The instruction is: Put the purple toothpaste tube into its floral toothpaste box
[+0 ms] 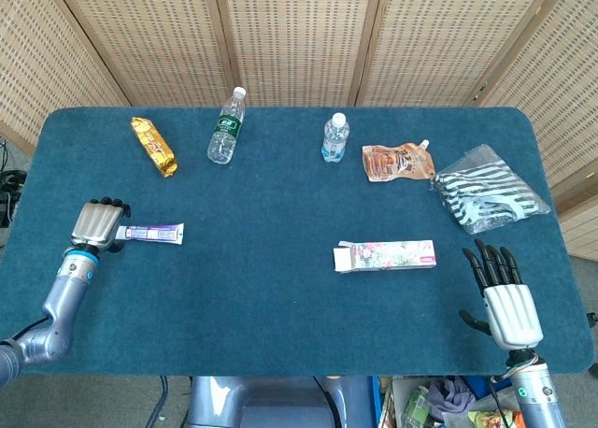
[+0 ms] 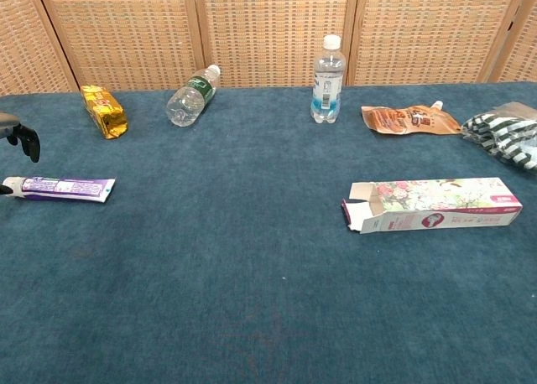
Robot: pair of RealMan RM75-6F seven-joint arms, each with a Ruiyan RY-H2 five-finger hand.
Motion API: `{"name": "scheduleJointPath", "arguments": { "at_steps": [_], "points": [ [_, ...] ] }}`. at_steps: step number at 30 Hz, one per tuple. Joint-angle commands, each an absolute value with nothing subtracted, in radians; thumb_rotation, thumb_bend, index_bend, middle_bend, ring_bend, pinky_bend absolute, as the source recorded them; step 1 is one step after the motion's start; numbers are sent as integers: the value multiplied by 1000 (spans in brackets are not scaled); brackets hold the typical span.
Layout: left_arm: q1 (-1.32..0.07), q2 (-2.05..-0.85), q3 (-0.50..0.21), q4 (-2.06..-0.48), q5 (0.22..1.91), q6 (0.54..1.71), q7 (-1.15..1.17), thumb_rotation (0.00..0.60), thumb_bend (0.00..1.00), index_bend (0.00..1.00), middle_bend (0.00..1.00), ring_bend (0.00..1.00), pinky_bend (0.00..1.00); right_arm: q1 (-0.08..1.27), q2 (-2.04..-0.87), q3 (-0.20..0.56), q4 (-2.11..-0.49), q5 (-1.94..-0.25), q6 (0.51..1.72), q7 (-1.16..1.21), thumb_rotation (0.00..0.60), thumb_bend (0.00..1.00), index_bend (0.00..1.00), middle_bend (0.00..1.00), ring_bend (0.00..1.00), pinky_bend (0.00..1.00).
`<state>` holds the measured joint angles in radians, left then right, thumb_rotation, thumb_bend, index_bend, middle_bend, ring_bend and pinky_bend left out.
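Observation:
The purple toothpaste tube (image 1: 154,232) (image 2: 63,188) lies flat at the table's left, cap pointing left. My left hand (image 1: 96,224) hovers at the cap end with its fingers curled downward. In the chest view one dark fingertip (image 2: 23,140) hangs just behind the cap without touching the tube. The floral toothpaste box (image 1: 386,256) (image 2: 436,204) lies on its side right of centre, its open flap end facing left. My right hand (image 1: 505,297) hovers near the front right corner, fingers spread, holding nothing, to the right of the box.
Along the back lie a gold snack bar (image 1: 153,146), a toppled water bottle (image 1: 225,127), an upright small bottle (image 1: 335,137) and a brown spout pouch (image 1: 398,162). A striped plastic bag (image 1: 488,190) sits at the far right. The blue table top (image 1: 271,288) stretches well beyond both hands.

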<state>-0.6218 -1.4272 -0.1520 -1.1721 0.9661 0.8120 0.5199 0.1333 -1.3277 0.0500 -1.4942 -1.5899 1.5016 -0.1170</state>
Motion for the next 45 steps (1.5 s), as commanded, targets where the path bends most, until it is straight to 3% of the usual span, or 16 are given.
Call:
{"name": "scheduleJointPath", "arguments": {
  "at_steps": [1, 19, 26, 31, 33, 45],
  "points": [
    [-633, -1443, -144, -1155, 951, 803, 536, 600, 239, 366, 308, 235, 304, 133, -1328, 50, -1493, -1589, 1501, -118, 600, 4, 0, 0, 0, 0],
    [-683, -1528, -123, -1069, 890, 763, 578, 600, 240, 403, 336, 259, 323, 133, -1328, 52, -1488, -1582, 1500, -112, 600, 5, 0, 0, 0, 0],
    [-692, -1573, -110, -1031, 910, 780, 575, 600, 239, 551, 450, 365, 409, 132, -1328, 53, -1490, -1582, 1504, -111, 600, 4, 0, 0, 0, 0],
    [-685, -1609, -105, -995, 979, 839, 528, 600, 255, 736, 627, 507, 518, 130, -1324, 54, -1492, -1584, 1510, -105, 600, 5, 0, 0, 0, 0],
    [-680, -1611, -101, -991, 1028, 868, 487, 600, 268, 768, 657, 534, 540, 130, -1324, 54, -1491, -1582, 1509, -103, 600, 5, 0, 0, 0, 0],
    [-666, -1510, -97, -1118, 1227, 1022, 368, 600, 269, 797, 683, 563, 562, 130, -1320, 55, -1494, -1581, 1510, -93, 600, 4, 0, 0, 0, 0]
  ]
}}
